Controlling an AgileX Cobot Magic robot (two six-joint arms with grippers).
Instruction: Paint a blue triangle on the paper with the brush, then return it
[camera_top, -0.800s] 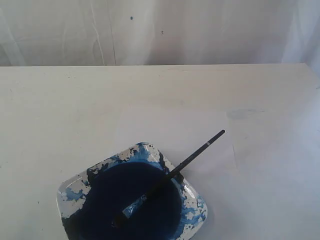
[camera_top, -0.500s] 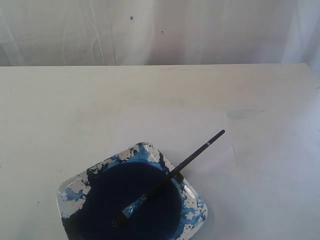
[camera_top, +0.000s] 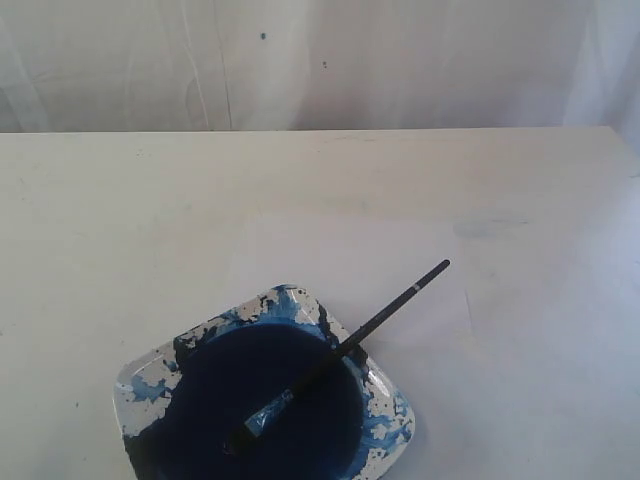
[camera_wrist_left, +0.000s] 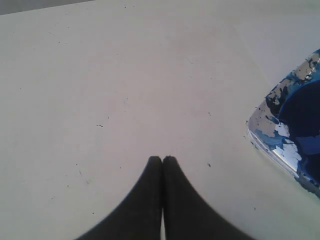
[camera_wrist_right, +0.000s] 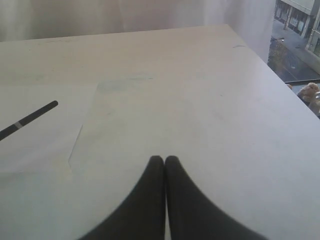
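The black-handled brush (camera_top: 345, 348) lies slanted across the paint-spattered dish (camera_top: 385, 420), its blue-stained tip in the dark blue paint pool (camera_top: 260, 405) and its handle end sticking out over the paper (camera_top: 340, 260). The handle end (camera_wrist_right: 29, 119) also shows in the right wrist view, above the paper (camera_wrist_right: 40, 145). No blue triangle shows on the paper. My left gripper (camera_wrist_left: 162, 159) is shut and empty over bare table, to one side of the dish (camera_wrist_left: 272, 125). Away from the paper's edge, my right gripper (camera_wrist_right: 164, 159) is shut and empty. Neither gripper appears in the exterior view.
A white curtain (camera_top: 320, 60) hangs behind the table's far edge. A faint bluish smudge (camera_top: 480, 228) marks the tabletop beyond the paper's right corner. In the right wrist view the table's edge (camera_wrist_right: 260, 60) drops off to a dark floor.
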